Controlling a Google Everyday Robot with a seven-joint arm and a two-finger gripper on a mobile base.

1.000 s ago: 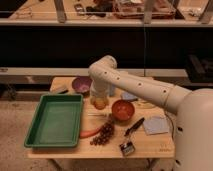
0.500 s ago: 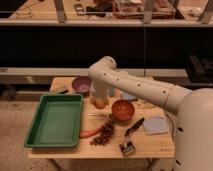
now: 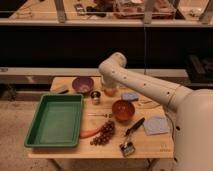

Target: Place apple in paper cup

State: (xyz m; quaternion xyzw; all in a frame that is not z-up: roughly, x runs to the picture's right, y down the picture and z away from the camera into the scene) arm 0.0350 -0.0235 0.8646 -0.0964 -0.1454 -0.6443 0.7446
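Where the apple is: cannot be told; the pale yellow-orange patch right under the arm's end is the shut gripper's fingers.
Paper cup: hidden behind the arm; whether the apple is already inside it cannot be told.
Gripper: not yet over the cup, but pointing down; whether it grips the apple or has let go cannot be told.
Neighbours: a metal cup is just beside on the left and a purple bowl behind that. An orange bowl is near in front, and the green tray, carrot and grapes are well apart.
Step in hand: still moving across the table.
Next move: probably a release centred over the cup's mouth, then a straight lift, because the light cup could tip.
Change since half a second ago: the gripper has moved sideways and turned a little. The arm keeps the same height, and nothing else has moved.
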